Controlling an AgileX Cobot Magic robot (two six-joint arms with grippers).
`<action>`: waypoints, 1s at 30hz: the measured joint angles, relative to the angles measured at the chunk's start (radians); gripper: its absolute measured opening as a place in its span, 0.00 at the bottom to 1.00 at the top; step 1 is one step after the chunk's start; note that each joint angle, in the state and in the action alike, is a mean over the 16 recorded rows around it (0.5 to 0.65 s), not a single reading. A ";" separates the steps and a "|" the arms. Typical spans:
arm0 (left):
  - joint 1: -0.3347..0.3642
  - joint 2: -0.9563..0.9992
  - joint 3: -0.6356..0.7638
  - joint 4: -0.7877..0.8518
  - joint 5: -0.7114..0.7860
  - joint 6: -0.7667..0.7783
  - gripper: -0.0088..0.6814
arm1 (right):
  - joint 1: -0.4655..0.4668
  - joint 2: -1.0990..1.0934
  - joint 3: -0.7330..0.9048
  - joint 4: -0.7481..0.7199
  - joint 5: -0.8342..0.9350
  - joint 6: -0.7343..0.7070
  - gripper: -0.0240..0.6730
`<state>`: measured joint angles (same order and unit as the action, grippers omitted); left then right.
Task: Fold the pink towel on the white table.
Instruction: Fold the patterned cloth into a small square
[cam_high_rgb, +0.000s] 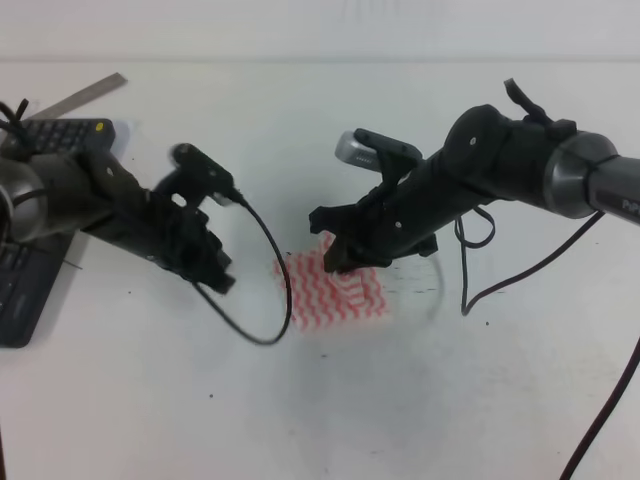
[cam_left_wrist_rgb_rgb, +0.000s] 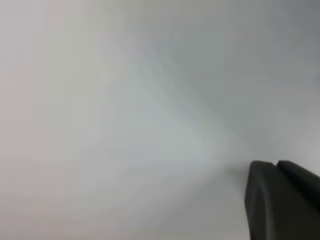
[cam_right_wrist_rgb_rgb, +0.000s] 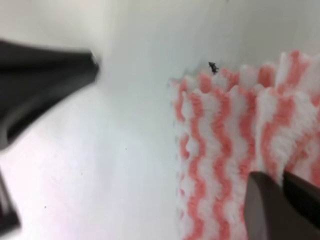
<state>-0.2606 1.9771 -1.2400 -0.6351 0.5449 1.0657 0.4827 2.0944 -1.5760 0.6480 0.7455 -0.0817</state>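
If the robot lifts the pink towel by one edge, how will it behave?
The pink towel looks thin and lies flat on the white table, so it will probably hang limp. Its scalloped edge and soft weave suggest little weight. Pushed, it would likely bunch up, not slide.

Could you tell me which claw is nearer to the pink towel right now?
The right. The right claw is at the upper right part of the pink towel, one finger over the cloth. The left claw hangs over bare white table, off the towel's left side.
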 joint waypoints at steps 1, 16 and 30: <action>0.002 0.000 0.000 -0.037 0.027 0.074 0.01 | 0.000 0.000 0.000 0.000 0.000 0.000 0.02; 0.003 0.020 0.002 -0.458 0.274 0.711 0.01 | -0.001 0.000 0.000 0.001 -0.005 0.000 0.02; 0.004 0.073 0.002 -0.511 0.252 0.747 0.01 | -0.001 0.000 0.000 0.015 -0.005 0.000 0.02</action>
<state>-0.2566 2.0504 -1.2379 -1.1463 0.7971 1.8128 0.4812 2.0944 -1.5760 0.6626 0.7408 -0.0820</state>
